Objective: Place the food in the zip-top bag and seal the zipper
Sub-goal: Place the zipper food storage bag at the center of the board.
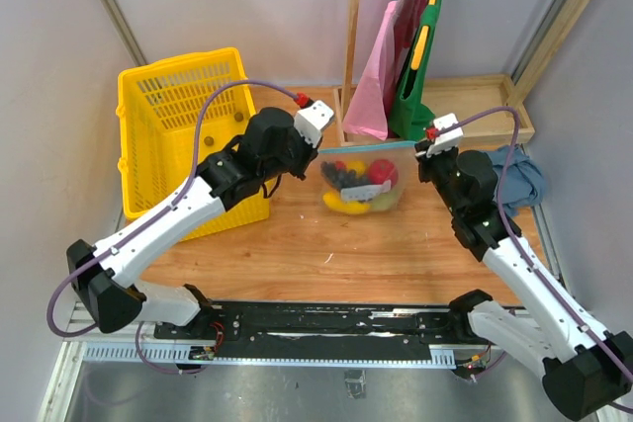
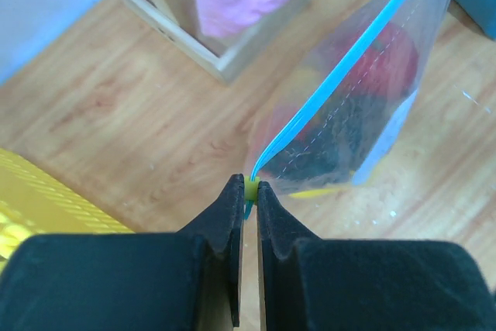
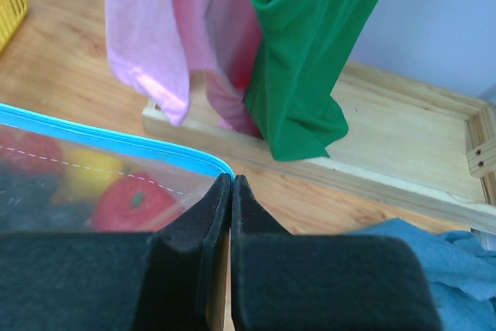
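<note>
Hanging just right of the yellow basket (image 1: pixel 178 106), the zip-top bag (image 1: pixel 364 183) has the food (image 1: pixel 351 177) already inside, with the zipper (image 2: pixel 349 60) stretched taut on top. Left end effector (image 2: pixel 249 187) is clamped on the zipper's basket-side corner, and right end effector (image 3: pixel 231 180) is pinched tight on the far corner. Can't really tell if the strip is pressed closed all along. If it isn't, one corner slipping from those thin pinches would tip the load onto the desk (image 1: pixel 326 254).

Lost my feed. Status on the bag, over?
Left gripper, right gripper: jaws shut on zip-top bag corners. Food inside, bag stretched between them. Nothing in the way.
</note>
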Motion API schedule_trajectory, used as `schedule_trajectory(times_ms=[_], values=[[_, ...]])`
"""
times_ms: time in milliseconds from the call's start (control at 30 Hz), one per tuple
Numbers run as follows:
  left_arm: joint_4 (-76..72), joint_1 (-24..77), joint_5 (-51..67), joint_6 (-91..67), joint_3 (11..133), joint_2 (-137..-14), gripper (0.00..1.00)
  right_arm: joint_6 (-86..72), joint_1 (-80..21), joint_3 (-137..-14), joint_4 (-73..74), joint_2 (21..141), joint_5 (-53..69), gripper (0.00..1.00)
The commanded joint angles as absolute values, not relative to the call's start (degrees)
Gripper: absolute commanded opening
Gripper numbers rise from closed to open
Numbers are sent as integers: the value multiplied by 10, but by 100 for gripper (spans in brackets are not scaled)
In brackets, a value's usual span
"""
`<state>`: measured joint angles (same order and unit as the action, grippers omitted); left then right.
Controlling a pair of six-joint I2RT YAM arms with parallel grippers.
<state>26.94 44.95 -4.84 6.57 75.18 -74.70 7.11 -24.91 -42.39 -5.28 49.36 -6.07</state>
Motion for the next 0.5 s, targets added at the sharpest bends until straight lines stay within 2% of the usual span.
schedule_trajectory(times_ms=[0,267,433,467], values=[[191,445,-85,109,769,-748,0,33,-221,-448,-165,508,-24,1],[180,446,39,14,609,-724,1,-53,-220,-316,-119,421,15,8],[172,481,76,-49,542,-678,12,-86,-220,-244,-34,304,31,20],[174,484,78,-60,542,-665,17,-88,-220,-237,-18,278,22,23]])
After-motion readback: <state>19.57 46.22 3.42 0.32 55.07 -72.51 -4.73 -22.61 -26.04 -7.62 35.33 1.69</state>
